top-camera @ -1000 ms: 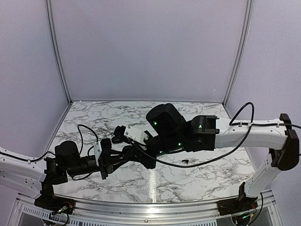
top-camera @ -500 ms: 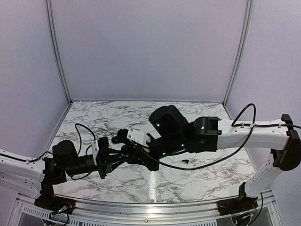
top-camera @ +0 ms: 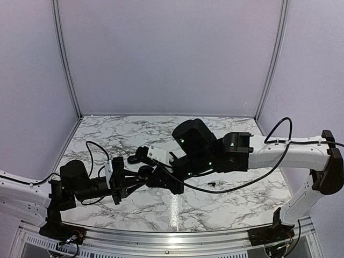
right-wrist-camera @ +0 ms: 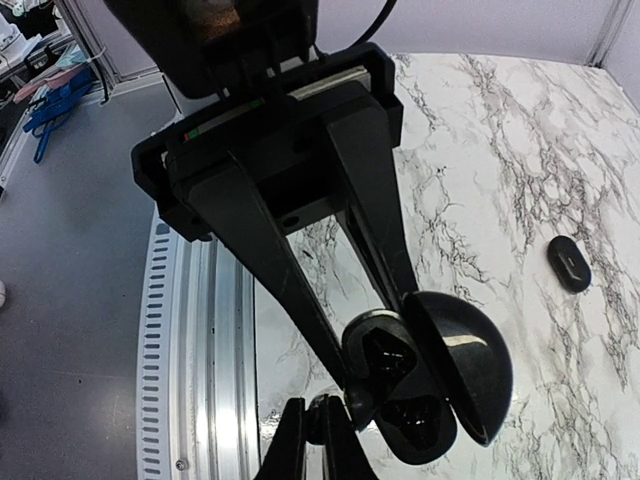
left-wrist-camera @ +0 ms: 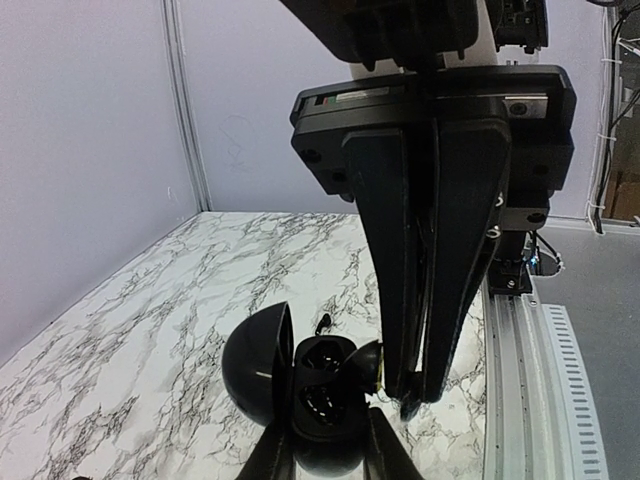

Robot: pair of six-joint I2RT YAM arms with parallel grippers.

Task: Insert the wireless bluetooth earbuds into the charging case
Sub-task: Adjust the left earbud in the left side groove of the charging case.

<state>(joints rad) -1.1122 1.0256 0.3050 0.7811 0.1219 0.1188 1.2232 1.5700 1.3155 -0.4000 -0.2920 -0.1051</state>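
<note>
Both my wrist views show the meeting point plainly: my left jaws are clamped on the lower shell of the open charging case, its lid standing up to one side. My right jaws, pinched almost together, hold one glossy black earbud right at the case's rim. My right wrist view looks into two dark wells in the case, though I cannot tell whether either is filled. It also shows a black oval piece lying apart on the marble. By count: one case, one earbud in my grip, one oval piece, and one small dark bit lying on the surface by my right arm. From above, both jaws meet left of centre, near the front. The metal rail runs along the near edge, and bare marble stretches back towards the walls and off to the right.
</note>
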